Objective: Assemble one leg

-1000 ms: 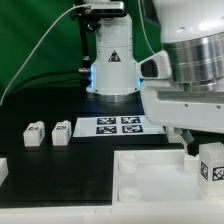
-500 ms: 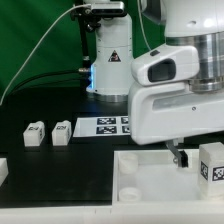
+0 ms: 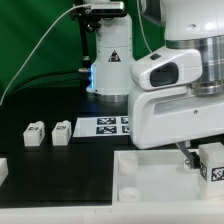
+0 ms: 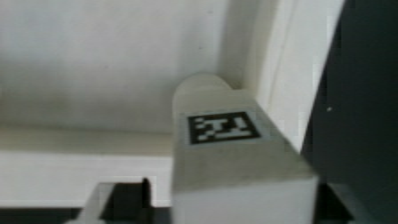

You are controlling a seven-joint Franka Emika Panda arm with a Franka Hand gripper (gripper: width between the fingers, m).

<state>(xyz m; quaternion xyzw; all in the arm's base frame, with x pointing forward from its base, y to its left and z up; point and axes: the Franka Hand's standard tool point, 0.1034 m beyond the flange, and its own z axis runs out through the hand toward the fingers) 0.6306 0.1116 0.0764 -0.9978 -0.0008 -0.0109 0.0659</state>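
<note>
A leg (image 3: 211,165), a small white post with a black-and-white tag, stands upright at the near corner of the large white tray (image 3: 150,185), on the exterior view's right. My gripper (image 3: 196,155) reaches down onto it from above; one dark finger (image 3: 185,152) shows beside the post. In the wrist view the tagged leg (image 4: 228,150) fills the gap between the dark fingers (image 4: 134,200), and the gripper (image 4: 240,208) is still closing on it. Two more legs (image 3: 35,133) (image 3: 62,131) lie on the black table on the exterior view's left.
The marker board (image 3: 112,125) lies flat on the table behind the tray. The arm's white base with lit sides (image 3: 110,60) rises at the back. The arm's bulky white body (image 3: 180,95) hides much of the right side. A white part (image 3: 3,170) shows at the left edge.
The arm's wrist has turned and the hand has shifted a little over the leg on the tray. The leg stays at the same corner. The two legs on the left have not moved.
</note>
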